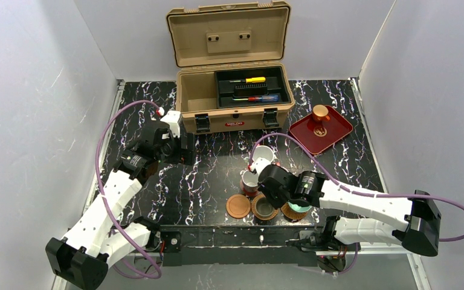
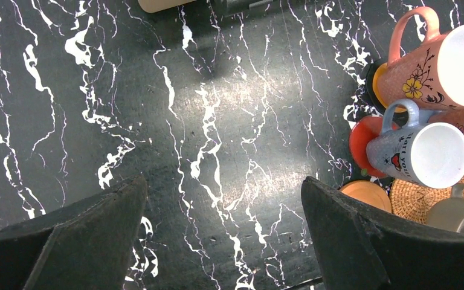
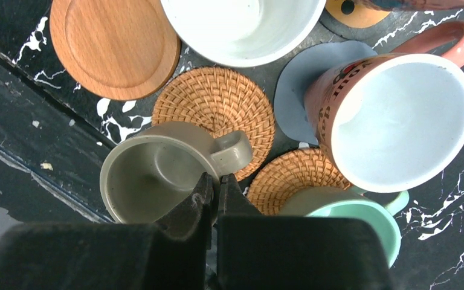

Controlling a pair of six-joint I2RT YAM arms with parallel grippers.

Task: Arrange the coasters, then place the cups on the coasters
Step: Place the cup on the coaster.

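My right gripper (image 3: 214, 181) is shut on the rim of the grey-olive cup (image 3: 148, 181), one finger inside and one outside. That cup sits on a woven coaster (image 3: 217, 106). A teal cup (image 3: 344, 214) covers a second woven coaster (image 3: 296, 178). A reddish mug (image 3: 393, 115) stands on the blue-grey coaster (image 3: 293, 90). The smooth wooden coaster (image 3: 115, 45) lies bare at the left of the cluster (image 1: 238, 206). My left gripper (image 2: 223, 229) hangs open over bare table, left of the cups (image 1: 178, 148). A flowered mug (image 2: 441, 66) and a heart mug (image 2: 423, 154) show there too.
An open tan toolbox (image 1: 232, 90) with screwdrivers stands at the back. A dark red tray (image 1: 320, 128) with a brown-topped object is at the back right. White walls close in both sides. The table's front edge runs just below the coasters.
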